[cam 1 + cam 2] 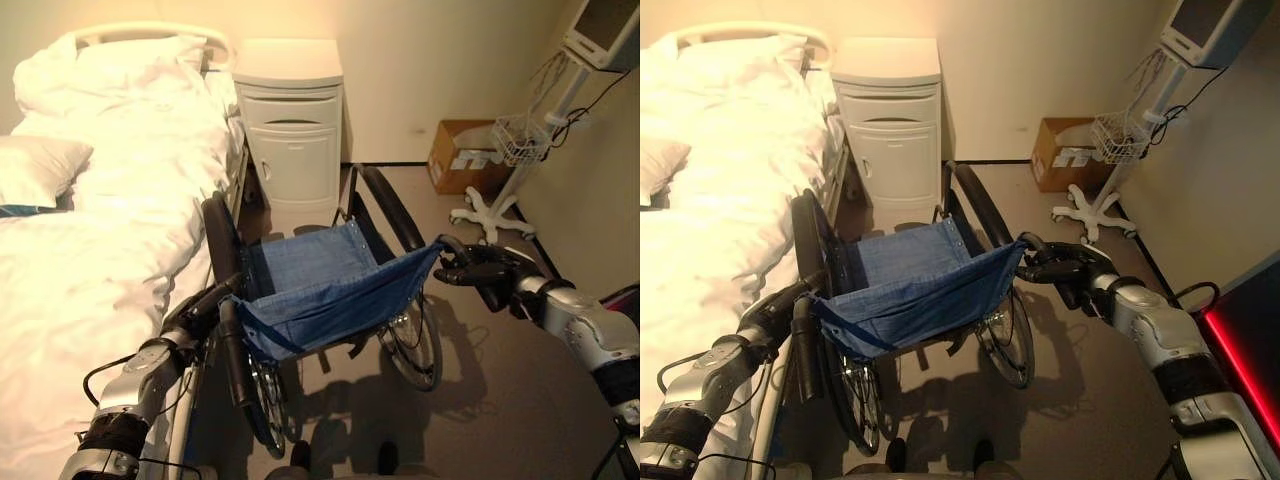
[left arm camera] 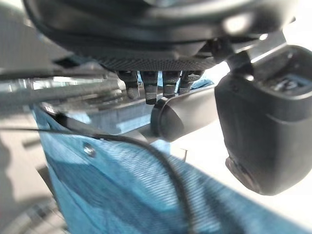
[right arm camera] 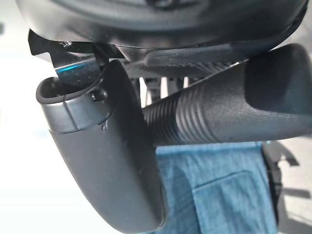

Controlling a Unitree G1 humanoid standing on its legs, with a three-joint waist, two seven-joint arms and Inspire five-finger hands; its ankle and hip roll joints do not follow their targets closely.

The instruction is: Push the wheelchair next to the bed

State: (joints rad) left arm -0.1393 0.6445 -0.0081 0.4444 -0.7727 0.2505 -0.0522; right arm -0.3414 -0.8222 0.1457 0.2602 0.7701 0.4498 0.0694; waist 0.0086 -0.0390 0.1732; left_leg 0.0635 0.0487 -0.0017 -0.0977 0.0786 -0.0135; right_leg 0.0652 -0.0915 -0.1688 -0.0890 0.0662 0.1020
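White bedside cabinet (image 1: pixel 290 120), cardboard box (image 1: pixel 462 157), wheeled monitor stand (image 1: pixel 515 165) along the wall

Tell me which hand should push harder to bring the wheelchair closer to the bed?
Probably the right hand: it grips the push handle on the side away from the bed. The left hand is already beside the mattress.

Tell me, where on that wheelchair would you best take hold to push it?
By the two push handles at the back of the wheelchair, coming from behind. They stick out rearward on either side of the blue backrest, ribbed for grip. The right hand is curled round one and the left hand is open beside the other, with the bed close on the left.
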